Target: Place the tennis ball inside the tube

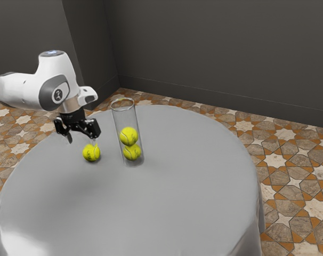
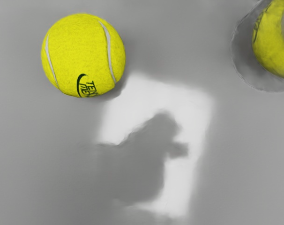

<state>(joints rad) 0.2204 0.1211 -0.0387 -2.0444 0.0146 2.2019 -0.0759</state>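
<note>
the gripper [image 1: 82, 142] hangs above the table [image 1: 129, 208] — fingers spread wide — near the loose tennis ball [image 1: 91, 153].

The loose tennis ball [image 1: 91, 152], left of centre in the exterior view, bears dark lettering [image 2: 89, 89]: "TEN", the rest unclear.

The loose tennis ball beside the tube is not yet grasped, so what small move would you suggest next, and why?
I'd probably shift the open gripper slightly toward the exterior view's right, centring it over the loose ball before lowering: it hovers higher, offset toward that view's left.
</note>
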